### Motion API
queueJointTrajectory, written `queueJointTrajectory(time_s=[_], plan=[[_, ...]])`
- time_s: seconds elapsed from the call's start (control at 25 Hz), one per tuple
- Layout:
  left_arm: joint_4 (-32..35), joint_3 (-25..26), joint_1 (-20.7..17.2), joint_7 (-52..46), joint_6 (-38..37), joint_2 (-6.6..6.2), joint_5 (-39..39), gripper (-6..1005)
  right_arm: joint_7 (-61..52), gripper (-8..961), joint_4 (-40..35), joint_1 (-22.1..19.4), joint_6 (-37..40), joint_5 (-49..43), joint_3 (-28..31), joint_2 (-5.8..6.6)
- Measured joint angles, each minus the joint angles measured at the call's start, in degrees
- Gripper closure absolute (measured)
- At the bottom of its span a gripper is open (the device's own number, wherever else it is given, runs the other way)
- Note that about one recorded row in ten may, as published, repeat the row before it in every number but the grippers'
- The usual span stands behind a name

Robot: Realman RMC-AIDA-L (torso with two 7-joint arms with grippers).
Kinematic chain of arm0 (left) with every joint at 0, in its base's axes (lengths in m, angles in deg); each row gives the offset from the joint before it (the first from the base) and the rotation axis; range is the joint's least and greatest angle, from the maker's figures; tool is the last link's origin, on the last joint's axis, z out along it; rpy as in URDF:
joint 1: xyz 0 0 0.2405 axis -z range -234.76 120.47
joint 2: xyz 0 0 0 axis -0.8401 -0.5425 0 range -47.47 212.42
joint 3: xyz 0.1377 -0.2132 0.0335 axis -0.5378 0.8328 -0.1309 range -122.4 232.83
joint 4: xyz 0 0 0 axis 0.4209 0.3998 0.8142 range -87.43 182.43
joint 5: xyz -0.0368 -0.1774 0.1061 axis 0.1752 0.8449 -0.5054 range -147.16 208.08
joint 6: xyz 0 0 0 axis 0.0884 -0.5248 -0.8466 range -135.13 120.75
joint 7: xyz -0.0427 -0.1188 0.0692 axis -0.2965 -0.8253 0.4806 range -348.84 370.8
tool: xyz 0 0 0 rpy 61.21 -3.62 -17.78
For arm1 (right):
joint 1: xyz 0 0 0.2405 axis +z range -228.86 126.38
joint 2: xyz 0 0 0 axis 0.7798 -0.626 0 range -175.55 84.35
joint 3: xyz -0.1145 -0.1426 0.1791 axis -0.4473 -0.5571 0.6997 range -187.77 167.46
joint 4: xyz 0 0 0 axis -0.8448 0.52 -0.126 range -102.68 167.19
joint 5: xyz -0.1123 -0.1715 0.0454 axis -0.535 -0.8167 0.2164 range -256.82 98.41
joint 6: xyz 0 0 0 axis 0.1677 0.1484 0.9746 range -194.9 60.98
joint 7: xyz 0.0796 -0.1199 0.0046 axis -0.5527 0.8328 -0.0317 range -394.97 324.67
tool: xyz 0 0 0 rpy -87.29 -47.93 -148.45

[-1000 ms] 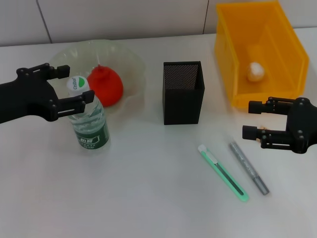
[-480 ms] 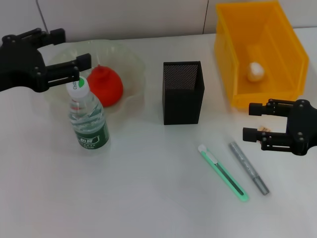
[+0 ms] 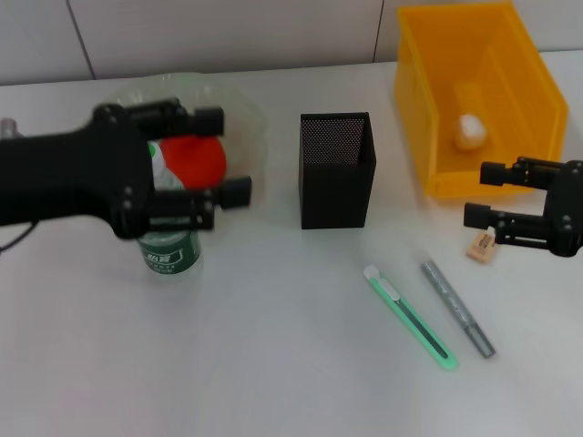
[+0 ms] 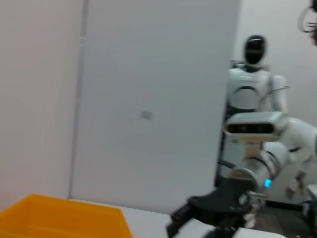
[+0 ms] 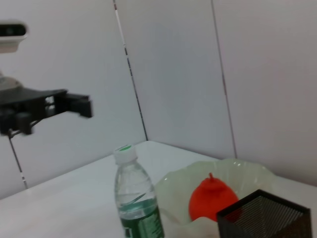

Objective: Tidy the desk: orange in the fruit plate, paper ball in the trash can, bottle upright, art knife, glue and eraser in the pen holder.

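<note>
Inside fruit plate (image 3: 250,123), orange (image 3: 196,164), paper ball (image 3: 469,130) in trash can (image 3: 510,55).

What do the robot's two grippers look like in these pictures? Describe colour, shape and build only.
Both are matte black. The left gripper sits on a thick, rounded black body, with two long, straight, bar-like fingers ending in blocky square tips. The right gripper has the same two parallel bar fingers on a boxy black base with exposed linkage parts. No markings show on either, but a thin cable shows at the back of the left one.
</note>
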Motion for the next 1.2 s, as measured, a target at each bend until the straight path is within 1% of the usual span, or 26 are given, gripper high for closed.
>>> queueJointTrajectory(time_s=[0.04,0.16,0.2,0.24,0.28,0.32,0.44,0.52,0.56,0.64,0.68,0.72,0.76,0.84,0.88,0.92,1.04,1.08,1.2], plan=[[-2.25,0.02,0.53,2.08,-1.82,0.03,-0.06,197,-0.02,250,-0.37,0.07,-0.18,0.00,0.43,0.00],[-5.06,0.01,0.60,4.77,-2.69,0.07,-0.07,197,-1.39,250,-2.47,-0.14,-0.30,-0.42,0.85,0.08],[-6.21,-0.02,0.56,5.95,-2.88,0.08,-0.06,197,-3.34,251,-4.95,-0.22,-0.29,-2.01,0.93,0.14],[-7.57,-0.07,0.48,7.17,-3.03,0.09,-0.06,197,-3.34,251,-4.95,-0.22,-0.29,-2.01,0.93,0.14],[-9.50,-0.09,0.43,8.98,-3.24,0.10,-0.06,197,-5.98,251,-7.82,0.20,-0.30,-4.87,0.96,0.15],[-9.50,-0.09,0.43,8.98,-3.24,0.10,-0.06,197,-5.98,251,-7.82,0.20,-0.30,-4.87,0.96,0.15],[-12.47,-0.10,0.23,12.20,-3.57,0.11,0.05,197,-9.46,251,-10.30,1.47,-0.34,-8.41,0.97,0.17],[-12.77,-0.10,0.20,12.44,-3.58,0.12,0.08,197,-12.34,252,-12.02,2.37,-0.33,-10.65,0.87,0.17],[-14.08,-0.05,0.16,13.16,-3.63,0.16,0.11,197,-13.76,252,-13.05,2.75,-0.34,-11.73,0.76,0.18],[-14.90,-0.01,0.16,13.46,-3.65,0.19,0.13,197,-17.75,252,-15.91,3.94,0.00,-14.87,0.40,0.18],[-16.95,-0.02,0.11,15.04,-3.70,0.19,0.13,197,-21.54,252,-18.58,5.32,0.60,-18.07,0.13,0.17],[-17.34,-0.04,0.06,15.57,-3.72,0.18,0.09,197,-21.54,252,-18.58,5.32,0.60,-18.07,0.13,0.17],[-17.72,-0.08,0.00,16.26,-3.75,0.17,0.04,197,-23.69,252,-20.12,6.15,1.04,-20.07,-0.14,0.17],[-18.36,-0.09,-0.17,17.72,-3.85,0.16,-0.08,197,-26.73,253,-22.73,7.50,1.84,-23.53,-0.95,0.19],[-18.97,-0.11,-0.24,18.40,-3.98,0.13,-0.13,197,-29.95,253,-25.83,8.95,2.97,-27.74,-2.70,0.19],[-19.37,-0.11,-0.26,18.83,-4.08,0.10,-0.16,197,-29.95,253,-25.83,8.95,2.97,-27.74,-2.70,0.19],[-19.84,-0.10,-0.27,19.41,-4.24,0.01,-0.30,197,-34.15,253,-29.53,10.94,5.11,-32.87,-6.31,0.19],[-19.92,-0.10,-0.47,20.22,-4.35,-0.04,-0.76,197,-36.85,253,-31.00,12.48,6.54,-35.43,-8.79,0.19],[-19.93,-0.22,-0.58,20.60,-4.37,-0.05,-0.87,197,-39.20,254,-31.50,13.97,7.67,-37.13,-10.94,0.19]])
